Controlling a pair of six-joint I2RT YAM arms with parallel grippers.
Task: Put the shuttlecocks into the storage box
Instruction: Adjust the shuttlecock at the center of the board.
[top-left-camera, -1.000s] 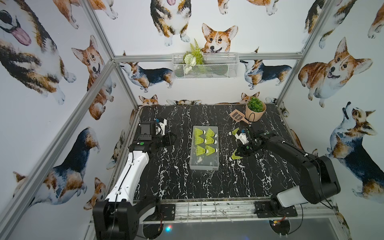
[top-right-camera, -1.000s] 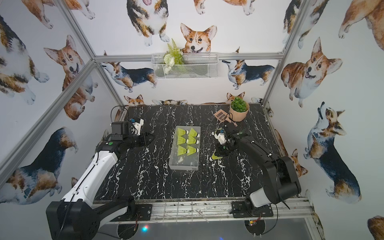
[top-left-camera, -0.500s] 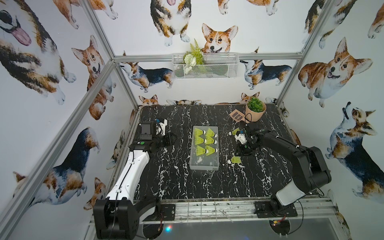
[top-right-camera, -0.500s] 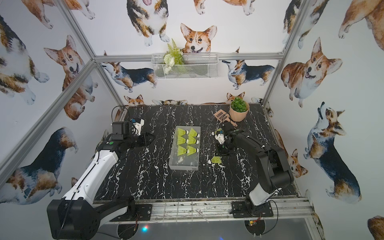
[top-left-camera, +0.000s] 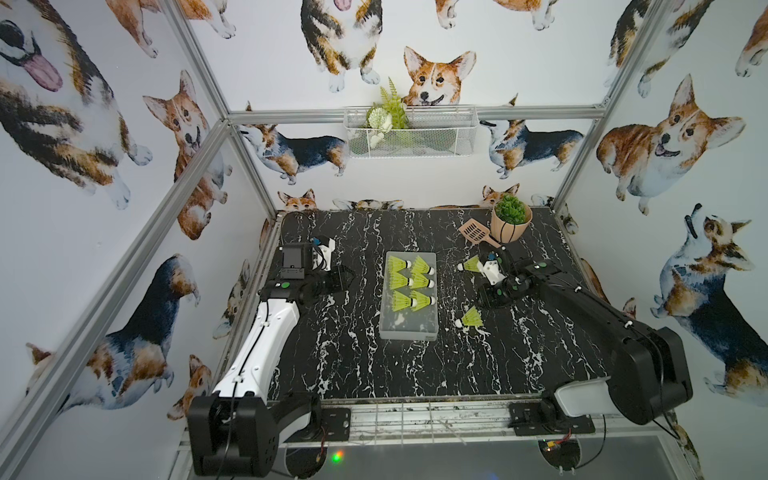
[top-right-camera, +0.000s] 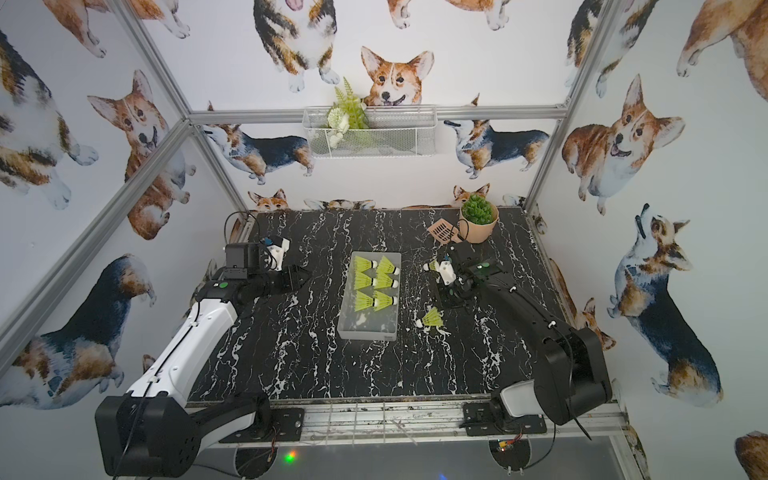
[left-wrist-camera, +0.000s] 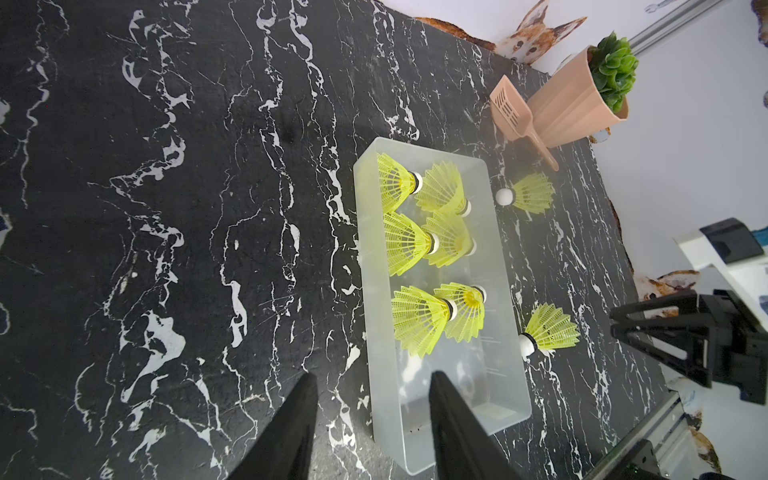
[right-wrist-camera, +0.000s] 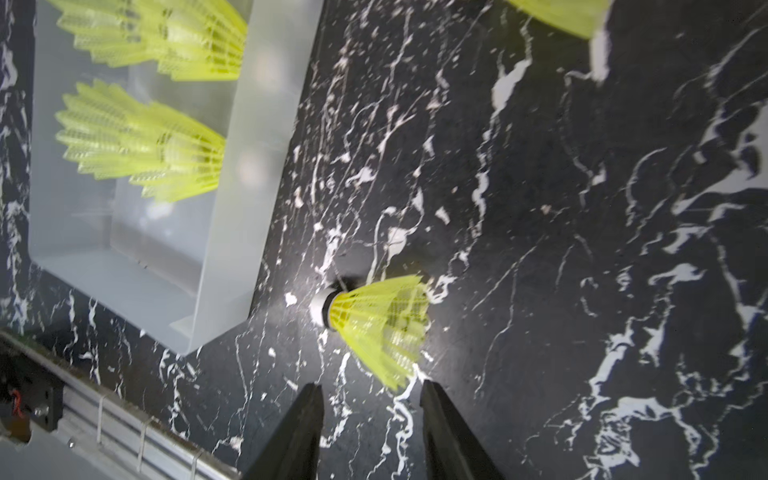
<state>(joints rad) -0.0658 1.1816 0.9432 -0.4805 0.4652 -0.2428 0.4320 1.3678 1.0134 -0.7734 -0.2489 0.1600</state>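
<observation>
Six neon yellow-green plastic shuttlecocks (top-left-camera: 411, 282) lie in the frosted clear plastic storage box (top-left-camera: 409, 330); two loose shuttlecocks (top-left-camera: 471, 318) rest on the black marbled tabletop (top-left-camera: 357, 361) beside it. My left fingers (left-wrist-camera: 291, 428) and right fingers (right-wrist-camera: 303, 432) gape, both empty.

a lab test booth: aluminium frame (top-left-camera: 291, 117), bolted arms (top-left-camera: 590, 316) (corgi-print walls (top-left-camera: 685, 232) all round).

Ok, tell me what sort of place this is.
Most likely a robot test cell, not a home: a white left arm and a black right arm bolted to a rail at a marble-pattern tabletop, an aluminium frame with corgi-print walls, and shuttlecocks staged in a storage box.
</observation>
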